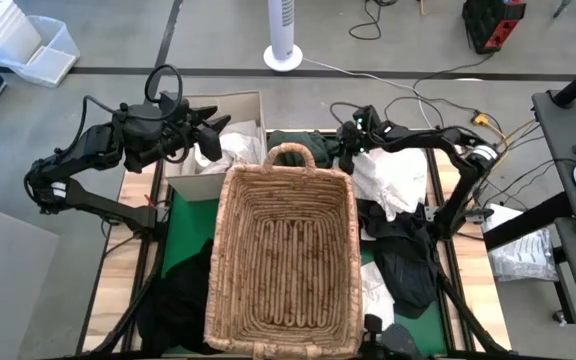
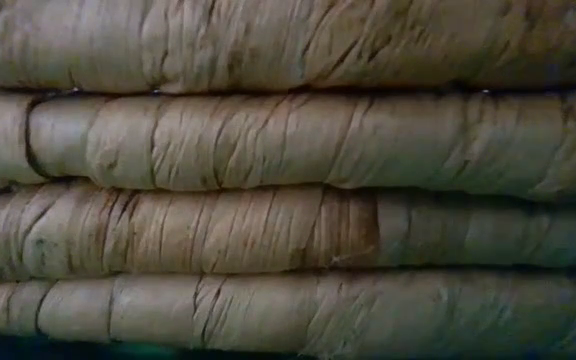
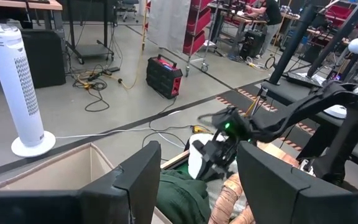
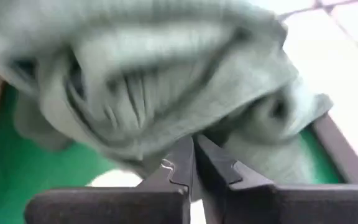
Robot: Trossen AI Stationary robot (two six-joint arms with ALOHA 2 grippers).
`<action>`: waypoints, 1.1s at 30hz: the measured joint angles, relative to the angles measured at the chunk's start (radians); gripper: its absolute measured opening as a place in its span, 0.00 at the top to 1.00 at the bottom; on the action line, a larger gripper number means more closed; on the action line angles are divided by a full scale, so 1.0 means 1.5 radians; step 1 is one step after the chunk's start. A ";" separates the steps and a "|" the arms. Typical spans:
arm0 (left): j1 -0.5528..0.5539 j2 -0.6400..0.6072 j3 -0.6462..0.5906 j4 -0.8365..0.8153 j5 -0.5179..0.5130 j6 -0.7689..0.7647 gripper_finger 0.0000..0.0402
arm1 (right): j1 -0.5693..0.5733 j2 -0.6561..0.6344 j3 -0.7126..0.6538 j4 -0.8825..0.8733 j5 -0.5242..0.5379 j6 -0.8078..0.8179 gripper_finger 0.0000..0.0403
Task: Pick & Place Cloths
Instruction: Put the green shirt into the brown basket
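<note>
The right gripper [image 4: 194, 163] is sitting with its dark fingers pressed together, pinching nothing visible, right up against a crumpled grey-green ribbed fabric cloth [image 4: 166, 81] that is bunching in thick folds right of centre in the high view [image 1: 390, 180]. Black and dark green cloths [image 1: 400, 250] are lying below it, beside the empty rectangular woven wicker basket [image 1: 283, 260] on the bright green mat [image 1: 183, 230]. The left gripper [image 3: 194, 180] is hovering parted and empty at upper left, over the open beige cardboard box [image 1: 218, 108].

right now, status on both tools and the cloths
Right tool shut, fingers together against a green cloth beside the wicker basket. Left tool open, empty, raised over the cardboard box. Basket empty; dark cloths on the mat.
</note>
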State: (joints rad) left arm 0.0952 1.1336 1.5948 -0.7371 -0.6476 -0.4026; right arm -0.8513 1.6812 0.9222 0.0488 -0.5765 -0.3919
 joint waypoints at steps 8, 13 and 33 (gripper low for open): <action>0.000 0.000 0.000 -0.003 0.000 0.002 0.53 | 0.000 -0.083 0.000 0.002 0.000 0.027 0.98; 0.000 0.000 0.000 -0.003 0.000 0.003 0.53 | 0.000 -0.040 0.000 0.042 0.000 0.041 0.97; 0.000 0.000 0.000 -0.002 0.000 -0.012 0.53 | 0.001 0.014 -0.001 0.070 0.024 0.021 0.42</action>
State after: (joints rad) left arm 0.0952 1.1339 1.5948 -0.7403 -0.6476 -0.4208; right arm -0.8498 1.7027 0.9211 0.1539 -0.5407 -0.3600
